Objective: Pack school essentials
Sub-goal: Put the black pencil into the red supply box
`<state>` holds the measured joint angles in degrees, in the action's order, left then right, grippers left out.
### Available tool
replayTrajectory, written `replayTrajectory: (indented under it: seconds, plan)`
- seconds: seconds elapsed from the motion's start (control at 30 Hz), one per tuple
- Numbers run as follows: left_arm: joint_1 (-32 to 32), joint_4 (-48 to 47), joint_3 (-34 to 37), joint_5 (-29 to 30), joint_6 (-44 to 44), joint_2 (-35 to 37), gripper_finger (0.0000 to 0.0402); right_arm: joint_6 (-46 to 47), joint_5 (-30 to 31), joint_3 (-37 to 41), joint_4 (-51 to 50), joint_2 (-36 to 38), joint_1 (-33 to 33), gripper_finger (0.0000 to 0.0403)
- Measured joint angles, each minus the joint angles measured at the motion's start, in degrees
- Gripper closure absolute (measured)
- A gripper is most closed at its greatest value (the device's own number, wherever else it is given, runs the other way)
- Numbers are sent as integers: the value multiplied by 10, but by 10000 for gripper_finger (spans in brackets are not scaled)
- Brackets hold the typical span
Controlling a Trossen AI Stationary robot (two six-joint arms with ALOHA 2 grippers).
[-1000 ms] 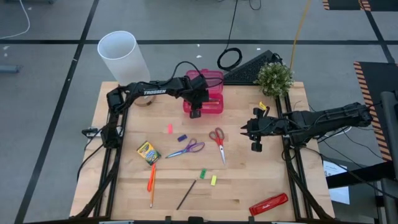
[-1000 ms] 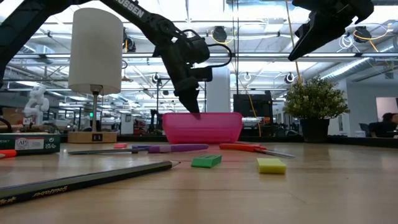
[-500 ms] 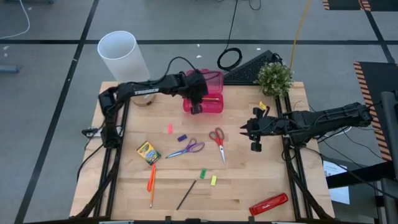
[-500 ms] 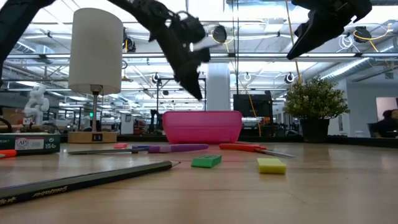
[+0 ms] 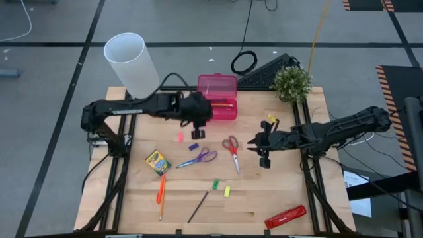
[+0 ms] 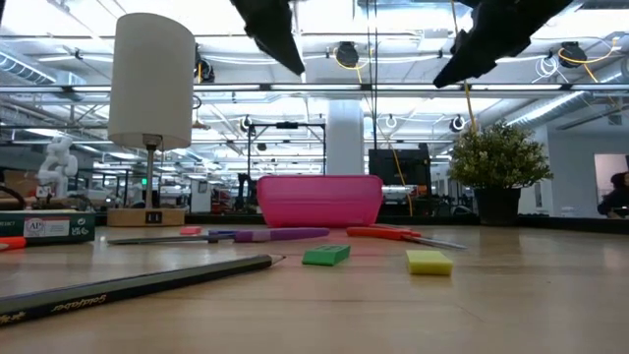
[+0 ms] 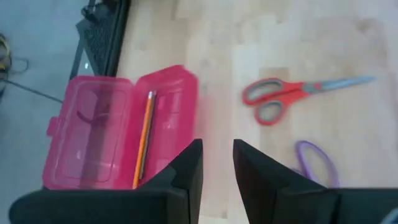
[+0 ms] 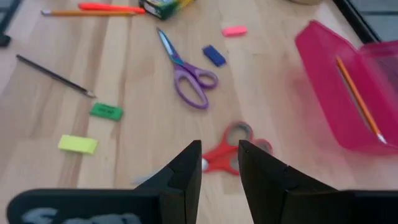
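An orange pencil [image 7: 144, 138] lies inside the open translucent pink plastic case [image 5: 217, 96]; the empty left gripper [image 5: 196, 131], fingers narrowly parted, hovers beside it; the right gripper [image 5: 260, 151], likewise narrow, hangs near the red-handled scissors [image 5: 230, 148].

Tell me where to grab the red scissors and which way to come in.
Grip the red scissors from straight above, near the pivot where the handles meet the blades. They lie flat on the table, handle loops toward the pink case, closed blades pointing at the near edge. Set the jaws across that narrow neck. The right gripper hangs just beside them and looks like the easier one to use.
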<state>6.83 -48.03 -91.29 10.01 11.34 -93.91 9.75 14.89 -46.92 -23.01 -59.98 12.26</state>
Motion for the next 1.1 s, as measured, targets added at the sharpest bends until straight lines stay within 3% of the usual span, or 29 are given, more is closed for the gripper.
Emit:
replayTrajectory:
  seconds: [0.23, 0.4, 0.7, 0.87, 1.1]
  plan:
    - [-68, -15, 1, 22, -28, 8, 309, -13, -1, -1, 90, -66, 21, 303]
    - [-88, 6, 42, 57, -44, 8, 309, -21, -2, -18, 89, -119, 25, 303]
    - [-72, 83, 192, 67, -85, 48, 309, -77, -41, -59, 155, -209, 26, 303]
    - [-54, 135, 262, 69, -94, 111, 309, -97, -78, -73, 202, -263, 27, 303]
    - [-40, 156, 331, 72, -98, 196, 309, -119, -107, -155, 219, -350, 33, 303]
